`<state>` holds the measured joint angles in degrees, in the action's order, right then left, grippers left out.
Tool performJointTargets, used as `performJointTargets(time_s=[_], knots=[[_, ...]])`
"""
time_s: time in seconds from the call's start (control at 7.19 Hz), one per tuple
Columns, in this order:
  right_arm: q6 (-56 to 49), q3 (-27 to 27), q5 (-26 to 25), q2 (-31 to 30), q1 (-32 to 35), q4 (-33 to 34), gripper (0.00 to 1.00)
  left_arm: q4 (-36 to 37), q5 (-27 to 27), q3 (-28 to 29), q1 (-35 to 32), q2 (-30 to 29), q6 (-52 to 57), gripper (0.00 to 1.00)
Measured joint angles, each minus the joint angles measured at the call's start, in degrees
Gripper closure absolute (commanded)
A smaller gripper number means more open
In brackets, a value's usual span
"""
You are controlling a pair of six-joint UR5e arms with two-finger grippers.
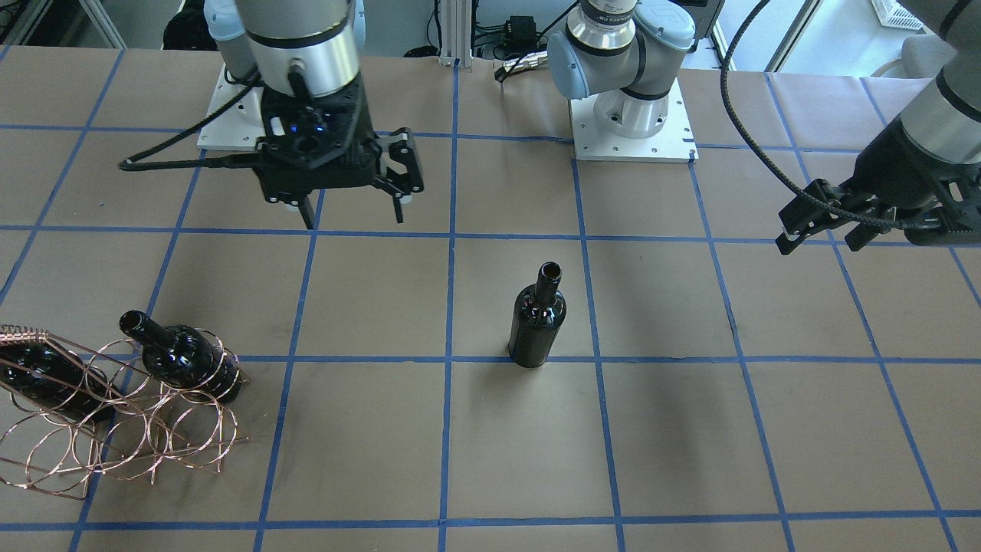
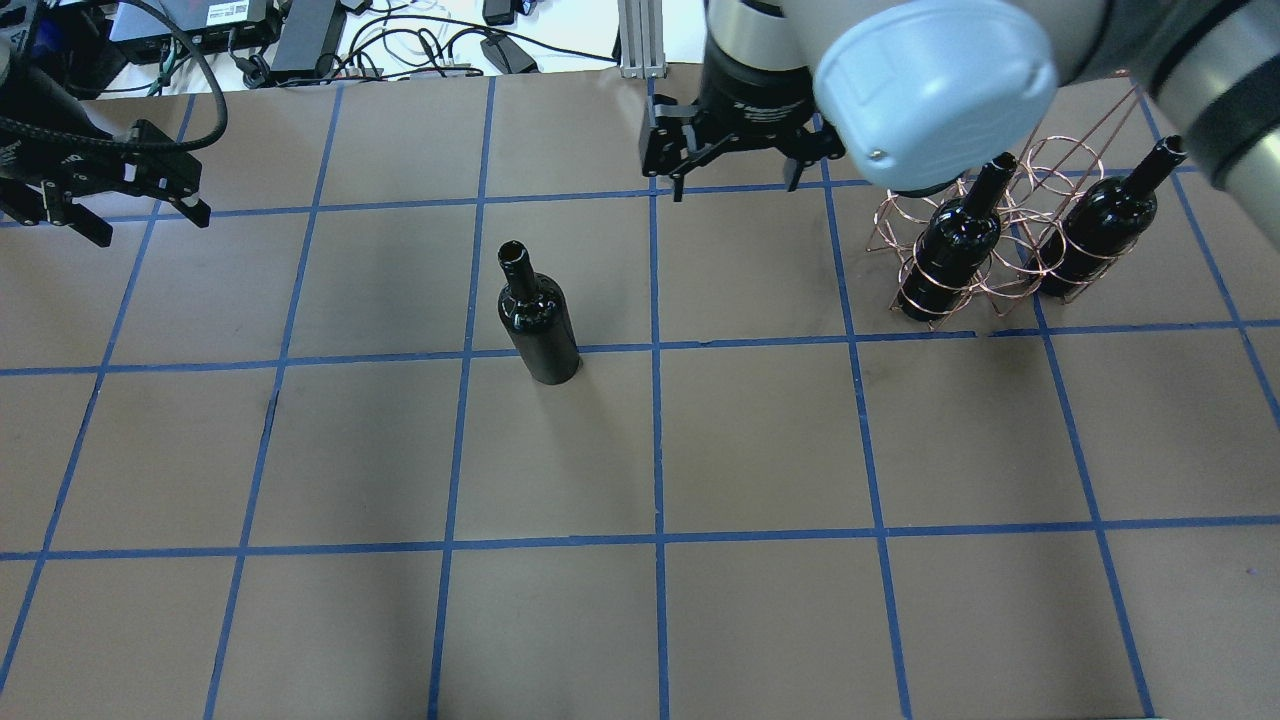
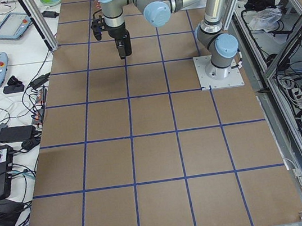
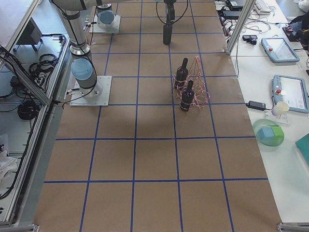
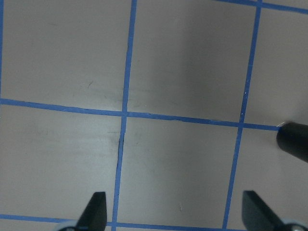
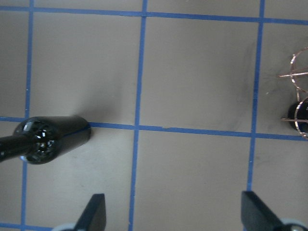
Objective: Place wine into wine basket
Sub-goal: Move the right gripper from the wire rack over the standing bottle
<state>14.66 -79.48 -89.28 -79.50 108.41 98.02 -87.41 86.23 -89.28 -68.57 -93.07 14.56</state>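
One wine bottle (image 1: 538,322) stands upright and alone near the table's middle (image 2: 538,320). Two more bottles (image 2: 955,240) (image 2: 1100,225) lie tilted in the copper wire wine basket (image 1: 115,437), which stands at the right in the overhead view (image 2: 1050,150). My right gripper (image 1: 354,221) is open and empty, in the air between the standing bottle and the basket (image 2: 737,188). Its wrist view shows the standing bottle (image 6: 48,139) at the left and the basket's edge (image 6: 298,96) at the right. My left gripper (image 2: 145,222) is open and empty, off to the bottle's left (image 1: 816,245). Its wrist view shows the bottle's base (image 5: 294,144).
The table is brown paper with a blue tape grid. The two arm bases (image 1: 632,123) (image 1: 230,115) stand on white plates at the robot's side. Cables and power bricks (image 2: 300,40) lie past the table's far edge.
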Motion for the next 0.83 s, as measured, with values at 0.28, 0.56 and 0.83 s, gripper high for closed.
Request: performJointTargets(time_s=[0.28,0.56,0.83], knots=[[4.3,2.8,-0.1,3.6,3.7,0.8,0.00,0.1,0.1,-0.5,-0.4,-0.1,0.1,0.00],[9.0,4.1,0.0,6.3,6.5,1.5,0.00,0.8,0.3,-1.7,-0.3,-0.3,0.1,0.00],[13.5,5.1,0.2,8.4,8.9,1.6,0.00,1.3,0.3,-2.7,-0.2,-0.9,0.0,0.00]])
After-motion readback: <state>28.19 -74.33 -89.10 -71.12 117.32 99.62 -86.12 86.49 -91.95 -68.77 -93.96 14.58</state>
